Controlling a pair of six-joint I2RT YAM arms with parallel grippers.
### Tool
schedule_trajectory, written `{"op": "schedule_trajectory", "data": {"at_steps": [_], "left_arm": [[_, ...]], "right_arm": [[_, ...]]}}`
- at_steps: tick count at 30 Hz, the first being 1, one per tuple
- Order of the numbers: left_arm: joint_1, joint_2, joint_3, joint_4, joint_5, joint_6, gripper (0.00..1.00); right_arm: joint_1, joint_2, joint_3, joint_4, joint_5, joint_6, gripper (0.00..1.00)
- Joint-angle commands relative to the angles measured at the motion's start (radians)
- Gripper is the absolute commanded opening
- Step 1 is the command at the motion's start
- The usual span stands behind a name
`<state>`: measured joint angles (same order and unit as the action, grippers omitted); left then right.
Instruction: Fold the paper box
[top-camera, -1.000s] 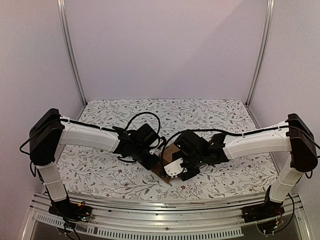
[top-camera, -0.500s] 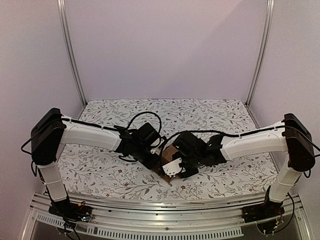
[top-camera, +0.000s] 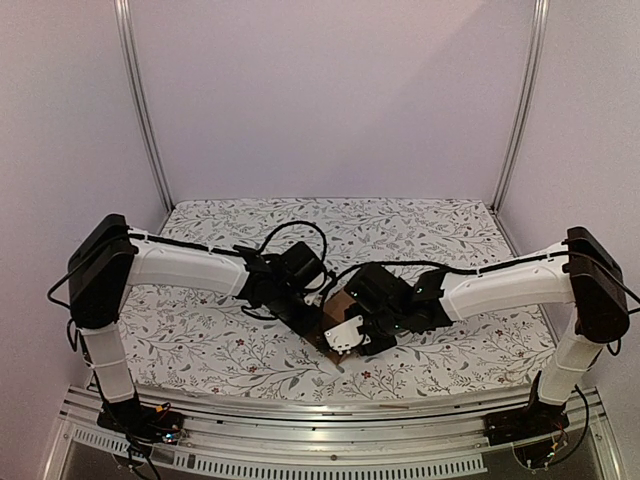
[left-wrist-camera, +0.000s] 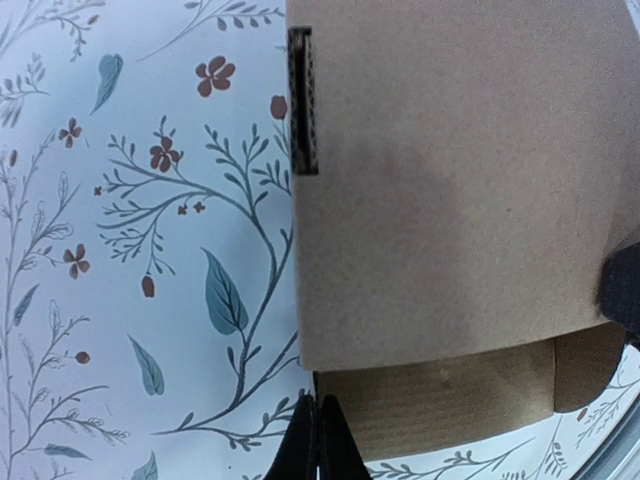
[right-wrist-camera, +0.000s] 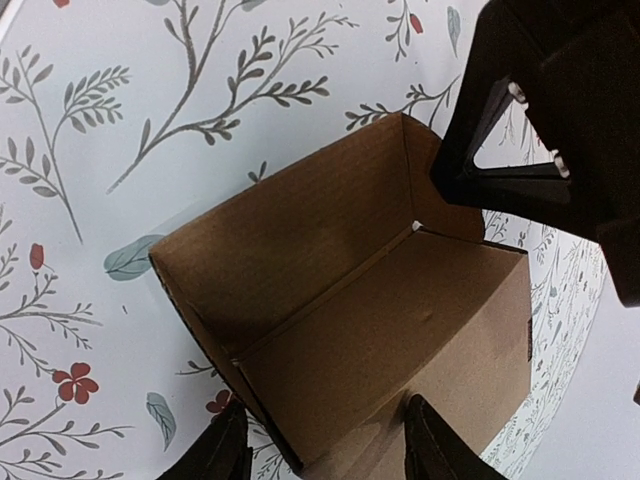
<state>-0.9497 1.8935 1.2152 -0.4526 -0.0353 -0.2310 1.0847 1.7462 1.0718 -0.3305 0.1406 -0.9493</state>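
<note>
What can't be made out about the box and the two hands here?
- Top view: the left arm and right arm cover most of the paper box; its folded shape is hidden.
- Left wrist view: the box runs off the top and right edges; what the shut left hand touches is unclear.
- Right wrist view: the bottom edge cuts off the right hand; whether it grips the box is unclear.

No legible txt or labels anywhere.

Ahead, paper box (left-wrist-camera: 450, 200) blocks left claw (left-wrist-camera: 318, 442); tablecloth (left-wrist-camera: 130, 250) leftward open.
</note>
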Motion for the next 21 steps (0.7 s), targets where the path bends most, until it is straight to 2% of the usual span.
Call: {"op": "schedule_trajectory", "data": {"at_steps": [1,21], "left_arm": [[0.011,0.046,0.034,-0.072,0.028,0.015,0.00],[0.048,0.143,0.241,-0.318,0.099,0.044,0.00]], "right_arm": [[0.002,0.033,-0.014,-0.034,-0.027,-0.008,0.51],[0.002,0.046,-0.036,-0.093,-0.120,-0.070,0.51]]}}
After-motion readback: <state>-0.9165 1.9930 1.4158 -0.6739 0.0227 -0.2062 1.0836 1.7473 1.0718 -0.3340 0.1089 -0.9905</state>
